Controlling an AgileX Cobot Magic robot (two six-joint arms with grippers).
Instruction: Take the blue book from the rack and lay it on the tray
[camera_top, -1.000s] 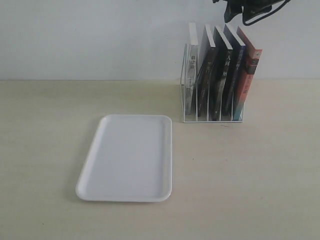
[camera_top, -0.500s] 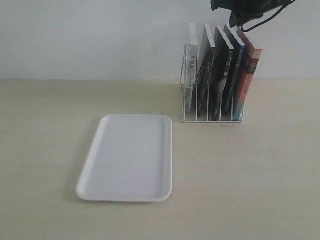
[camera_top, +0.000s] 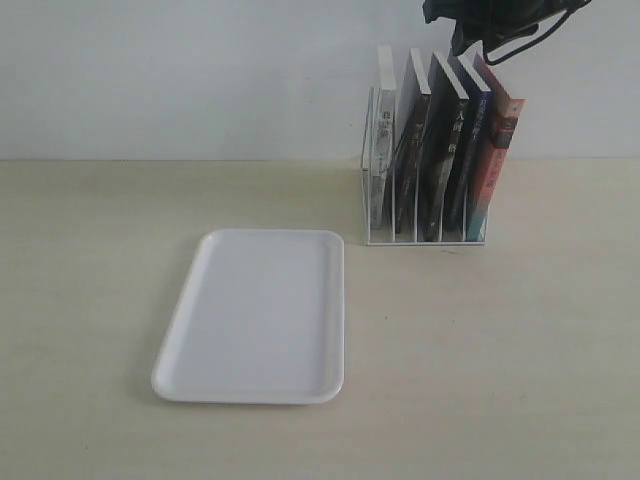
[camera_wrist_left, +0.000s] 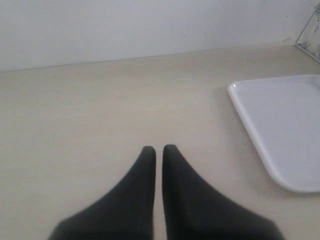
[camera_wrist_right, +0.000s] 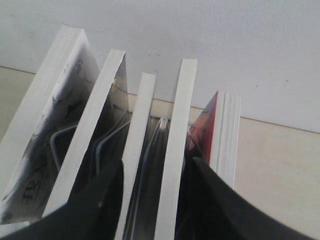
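The blue book (camera_top: 470, 150) stands fourth from the left in the white wire rack (camera_top: 385, 236), between a black-spined book (camera_top: 446, 150) and the red-and-teal book (camera_top: 495, 160). Its white page edge (camera_wrist_right: 176, 145) faces the right wrist camera. My right gripper (camera_wrist_right: 156, 165) is open at the book tops. One finger (camera_wrist_right: 102, 200) sits left of the third book's pages (camera_wrist_right: 137, 150); the other (camera_wrist_right: 215, 200) sits between the blue and red books. In the exterior view this gripper (camera_top: 470, 40) is mostly cut off at the top. The white tray (camera_top: 260, 310) lies flat, left of the rack. My left gripper (camera_wrist_left: 158, 149) is shut above bare table.
Two more books fill the rack's left slots: a white one (camera_top: 383, 120) and a black-spined one (camera_top: 412, 140). A white wall runs close behind the rack. The tray's corner (camera_wrist_left: 280, 125) lies to one side of the left gripper, and a bit of the rack (camera_wrist_left: 312, 35) shows at the frame edge.
My right gripper has come down a little onto the tops of the books. Books, rack and tray have not moved.
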